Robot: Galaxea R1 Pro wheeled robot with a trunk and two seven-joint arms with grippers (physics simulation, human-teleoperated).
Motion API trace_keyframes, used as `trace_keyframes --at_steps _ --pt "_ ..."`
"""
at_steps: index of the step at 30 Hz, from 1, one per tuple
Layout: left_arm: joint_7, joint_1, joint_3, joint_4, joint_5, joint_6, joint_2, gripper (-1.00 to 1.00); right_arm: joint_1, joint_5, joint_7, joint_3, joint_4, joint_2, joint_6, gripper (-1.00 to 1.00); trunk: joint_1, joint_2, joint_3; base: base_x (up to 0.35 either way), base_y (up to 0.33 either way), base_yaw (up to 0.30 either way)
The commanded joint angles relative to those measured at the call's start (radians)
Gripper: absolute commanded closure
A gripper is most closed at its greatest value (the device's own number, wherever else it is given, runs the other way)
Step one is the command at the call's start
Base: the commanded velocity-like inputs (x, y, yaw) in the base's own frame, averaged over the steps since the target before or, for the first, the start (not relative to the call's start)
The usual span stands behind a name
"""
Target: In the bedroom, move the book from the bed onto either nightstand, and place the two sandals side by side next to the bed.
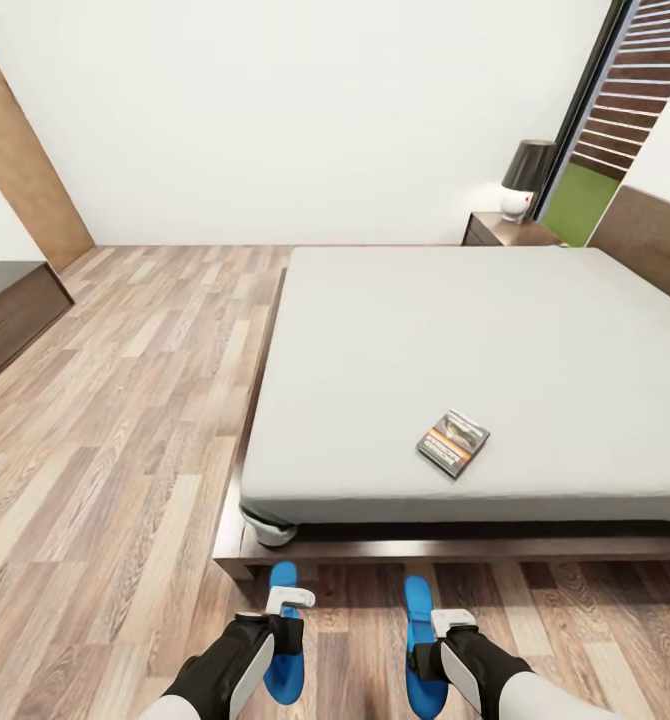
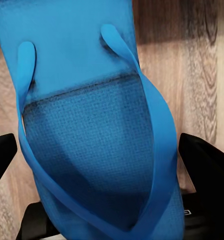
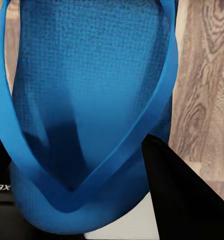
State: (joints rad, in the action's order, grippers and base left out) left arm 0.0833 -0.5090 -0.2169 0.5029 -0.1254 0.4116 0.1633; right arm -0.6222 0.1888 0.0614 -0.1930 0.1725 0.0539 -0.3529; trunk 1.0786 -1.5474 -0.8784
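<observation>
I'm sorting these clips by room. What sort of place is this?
Most likely a bedroom: a large bed with a bare grey mattress, a nightstand carrying a lamp beside its headboard, and a wood-plank floor.

Book (image 1: 453, 442) lettering too small to read (headboard (image 1: 647, 238) cropped)

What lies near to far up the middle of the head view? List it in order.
Left gripper and right gripper over the blue sandals → bed frame → book on the mattress → nightstand with lamp.
</observation>
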Motion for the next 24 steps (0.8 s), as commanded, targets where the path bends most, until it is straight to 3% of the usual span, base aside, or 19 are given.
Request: trace_keyframes --at_steps 1,9,15,24 --pt "0.009 0.000 -0.008 0.002 -0.010 0.006 -0.001 1.00 0.000 0.011 0.008 -0.008 0.002 0.000 -0.006 1.00 0.004 -0.008 -0.004 0.000 -0.001 0.000" --pt "0.009 -0.004 -0.011 0.009 -0.010 0.016 0.002 1.00 0.000 0.011 0.010 -0.008 0.002 0.001 -0.010 1.00 0.035 -0.064 -0.029 0.000 0.000 0.000" --pt "0.009 -0.016 -0.012 0.038 -0.010 0.131 0.002 1.00 0.000 0.012 0.011 -0.008 0.041 0.001 -0.036 1.00 0.058 -0.106 -0.048 0.000 0.000 0.000" --pt "0.009 -0.017 -0.013 0.037 -0.011 0.140 0.001 1.00 -0.001 0.014 0.011 -0.006 0.066 0.001 -0.076 1.00 0.092 -0.169 -0.076 0.000 0.000 0.000"
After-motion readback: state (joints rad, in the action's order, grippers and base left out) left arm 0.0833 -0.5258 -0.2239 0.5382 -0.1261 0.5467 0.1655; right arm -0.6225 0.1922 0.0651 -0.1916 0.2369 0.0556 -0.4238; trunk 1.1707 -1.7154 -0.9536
